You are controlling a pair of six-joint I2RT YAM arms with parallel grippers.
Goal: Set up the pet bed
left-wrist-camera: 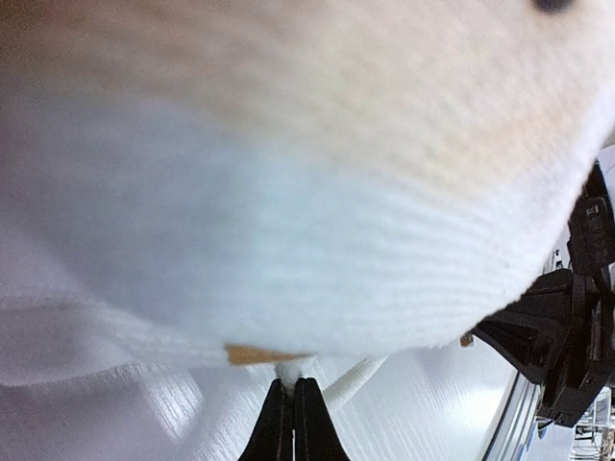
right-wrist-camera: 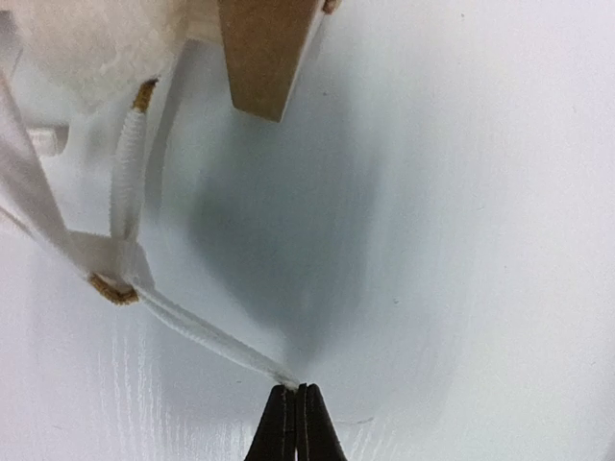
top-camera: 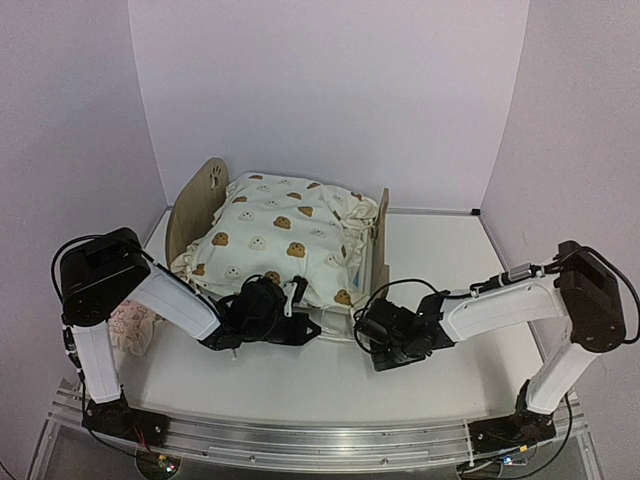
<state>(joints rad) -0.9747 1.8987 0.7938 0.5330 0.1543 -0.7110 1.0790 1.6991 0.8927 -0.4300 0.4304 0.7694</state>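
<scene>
The pet bed (top-camera: 197, 200) stands at the back left of the table, with its rounded plywood headboard on the left and its footboard (top-camera: 380, 238) on the right. The cream bear-print quilt (top-camera: 280, 235) covers it and hides the mattress. My left gripper (top-camera: 297, 292) is at the quilt's near edge. In the left wrist view it (left-wrist-camera: 293, 381) is shut on a white bit of the quilt (left-wrist-camera: 288, 240). My right gripper (top-camera: 360, 326) is low near the footboard corner. In the right wrist view it (right-wrist-camera: 296, 389) is shut on the end of a white quilt tie (right-wrist-camera: 197, 334), below a plywood bed leg (right-wrist-camera: 267, 48).
The small pinkish ruffled pillow (top-camera: 131, 326) lies on the table by the left arm's base. White walls close in the table at the back and both sides. The right arm's black gripper (left-wrist-camera: 567, 336) shows at the right edge of the left wrist view.
</scene>
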